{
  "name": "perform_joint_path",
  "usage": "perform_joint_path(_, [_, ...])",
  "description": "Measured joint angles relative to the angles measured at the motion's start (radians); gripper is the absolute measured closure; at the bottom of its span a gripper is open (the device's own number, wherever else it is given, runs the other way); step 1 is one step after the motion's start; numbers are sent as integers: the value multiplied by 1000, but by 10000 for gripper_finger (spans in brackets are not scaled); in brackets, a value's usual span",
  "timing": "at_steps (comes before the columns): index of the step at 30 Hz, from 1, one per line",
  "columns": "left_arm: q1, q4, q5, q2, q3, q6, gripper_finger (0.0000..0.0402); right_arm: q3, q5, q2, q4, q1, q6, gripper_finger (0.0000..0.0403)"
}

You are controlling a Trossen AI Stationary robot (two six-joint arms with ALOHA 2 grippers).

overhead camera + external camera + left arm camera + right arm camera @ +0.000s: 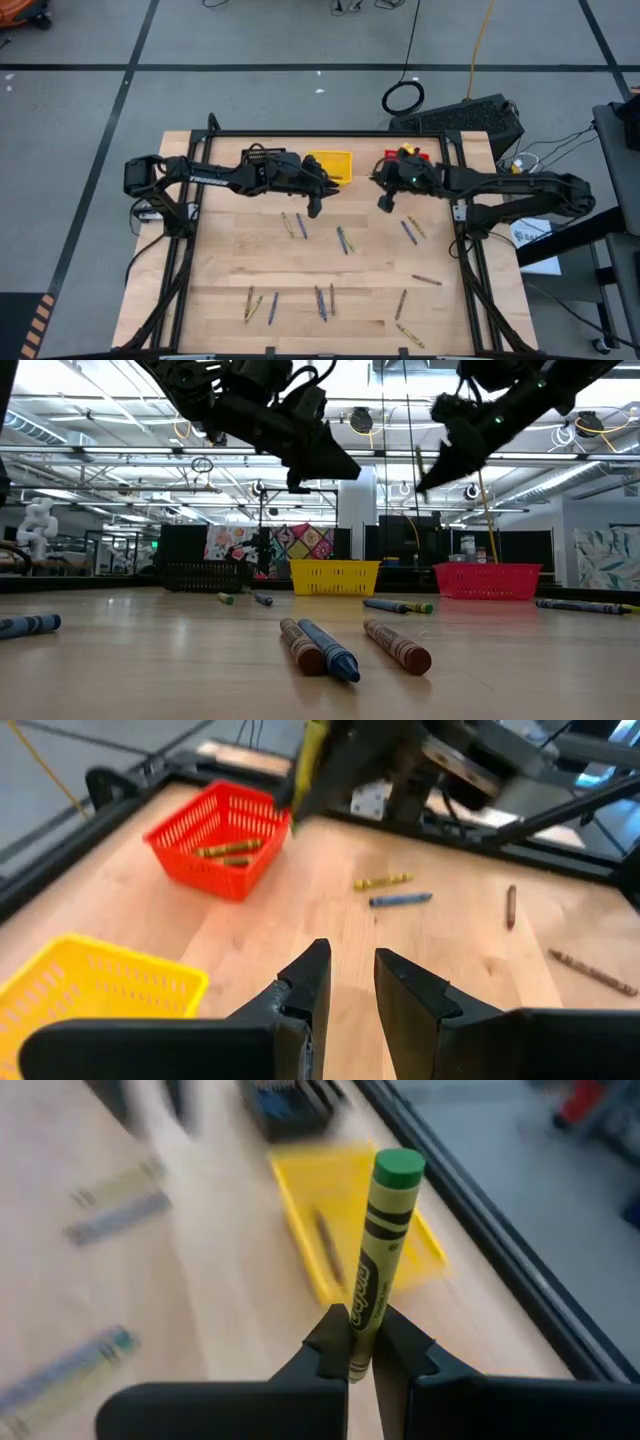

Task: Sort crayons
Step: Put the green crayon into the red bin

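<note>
right claw [362, 1348] clenched on a yellow-green crayon [378, 1250] above the surface [360, 265]; left claw [350, 975] released, empty, near the yellow bin [331, 165].

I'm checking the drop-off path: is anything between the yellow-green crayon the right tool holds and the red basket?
Nothing visible. The right tool grips the crayon above the table, near the red basket. The left tool, open and empty, hangs beside the yellow basket, clear of that path.

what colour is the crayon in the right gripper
Yellow-green crayon, green tip, black markings; clearest in the right wrist view.
</note>
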Motion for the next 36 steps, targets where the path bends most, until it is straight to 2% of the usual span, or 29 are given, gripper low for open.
perform_joint_path(4, [0, -42, 0, 0, 0, 0, 315, 0, 11, -24, -121, -82, -10, 402])
perform_joint_path(11, [0, -59, 0, 0, 0, 0, 314, -1, 9, -6, -196, -233, -87, 401])
perform_joint_path(15, [0, -62, 0, 0, 0, 1, 314, 0, -66, 16, -217, -319, -123, 400])
perform_joint_path(20, [0, -66, 0, 0, 0, 1, 314, -1, -96, 58, -255, -408, -132, 400])
perform_joint_path(28, [0, -171, 0, 0, 0, 0, 314, -1, -98, 150, -298, -487, -162, 399])
perform_joint_path(36, [-5, -273, 0, 0, 0, -26, 314, -1, -96, 192, -287, -504, -214, 397])
